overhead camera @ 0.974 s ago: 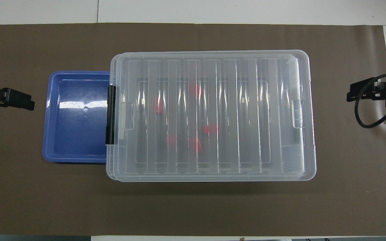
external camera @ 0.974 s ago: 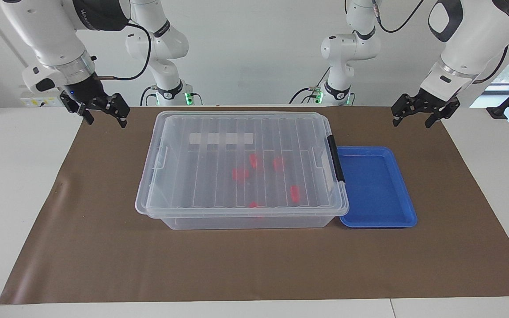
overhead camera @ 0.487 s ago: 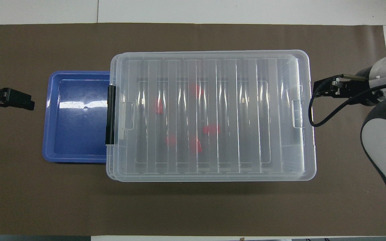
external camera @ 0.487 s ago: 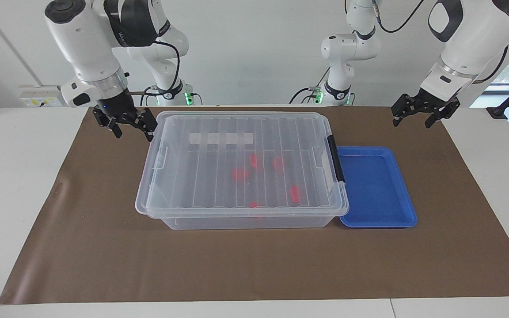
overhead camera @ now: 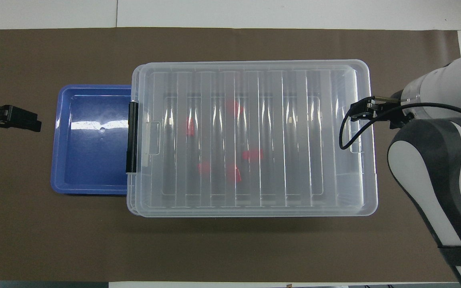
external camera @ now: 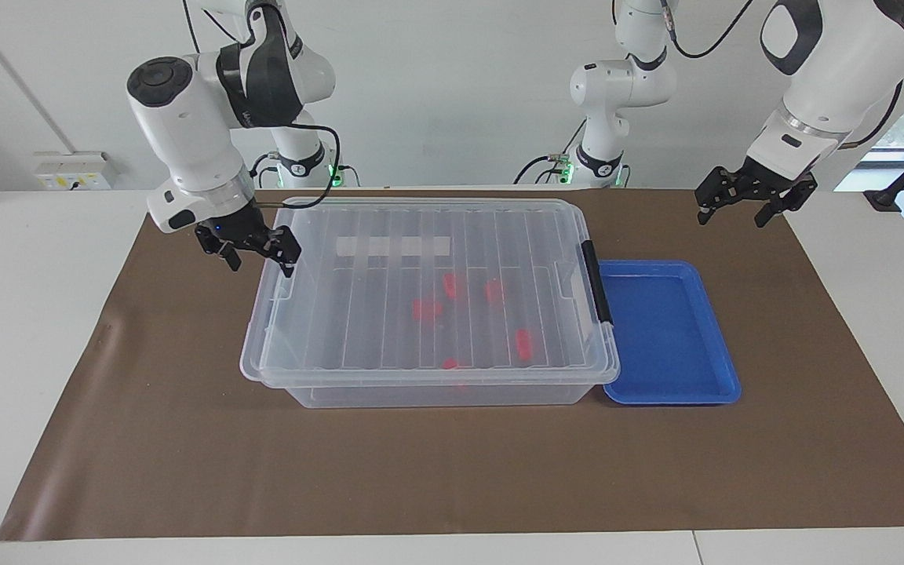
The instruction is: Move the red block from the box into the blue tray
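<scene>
The clear box (external camera: 421, 378) (overhead camera: 254, 211) stands mid-mat with its ribbed lid on. Several red blocks (external camera: 424, 308) (overhead camera: 252, 155) show blurred through the lid. The blue tray (external camera: 668, 337) (overhead camera: 90, 160) lies against the box's latch end, toward the left arm's end of the table, and holds nothing. My right gripper (external camera: 261, 264) (overhead camera: 359, 113) is open at the box's unlatched end, one finger over the lid's edge and one outside it. My left gripper (external camera: 732, 218) (overhead camera: 30, 120) waits open above the mat, past the tray's end.
A black latch handle (external camera: 597, 282) (overhead camera: 131, 136) clips the lid at the tray end. The brown mat (external camera: 452, 471) covers the white table. The right arm's cable (overhead camera: 344, 136) loops over the lid's end.
My right gripper has swung from above the mat's corner toward the box and come down at its end, by the lid's edge. The left arm has not moved.
</scene>
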You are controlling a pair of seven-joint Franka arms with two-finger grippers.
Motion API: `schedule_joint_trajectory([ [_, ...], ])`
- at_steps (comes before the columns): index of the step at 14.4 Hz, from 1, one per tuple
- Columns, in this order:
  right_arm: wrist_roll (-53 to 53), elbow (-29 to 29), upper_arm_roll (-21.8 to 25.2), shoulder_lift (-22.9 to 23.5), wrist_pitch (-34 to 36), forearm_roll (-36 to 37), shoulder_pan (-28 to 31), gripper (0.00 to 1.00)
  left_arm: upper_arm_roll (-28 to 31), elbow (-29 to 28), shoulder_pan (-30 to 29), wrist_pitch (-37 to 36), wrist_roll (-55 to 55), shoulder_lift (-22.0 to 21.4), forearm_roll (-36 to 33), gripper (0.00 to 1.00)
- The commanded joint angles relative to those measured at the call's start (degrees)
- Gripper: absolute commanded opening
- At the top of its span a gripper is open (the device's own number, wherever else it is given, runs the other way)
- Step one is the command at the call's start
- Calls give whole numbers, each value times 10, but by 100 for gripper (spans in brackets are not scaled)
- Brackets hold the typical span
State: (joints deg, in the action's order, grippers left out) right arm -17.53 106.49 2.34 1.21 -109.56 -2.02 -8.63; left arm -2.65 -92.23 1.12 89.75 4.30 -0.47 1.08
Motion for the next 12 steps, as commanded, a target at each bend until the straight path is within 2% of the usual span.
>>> schedule_joint_trajectory([
  [1, 0, 53, -1, -12, -44, -9, 2, 100, 6, -1, 5, -7, 3, -8, 6, 100],
  [12, 117, 103, 0, -15, -65, -2, 41, 100, 6, -1, 5, -8, 3, -8, 6, 100],
])
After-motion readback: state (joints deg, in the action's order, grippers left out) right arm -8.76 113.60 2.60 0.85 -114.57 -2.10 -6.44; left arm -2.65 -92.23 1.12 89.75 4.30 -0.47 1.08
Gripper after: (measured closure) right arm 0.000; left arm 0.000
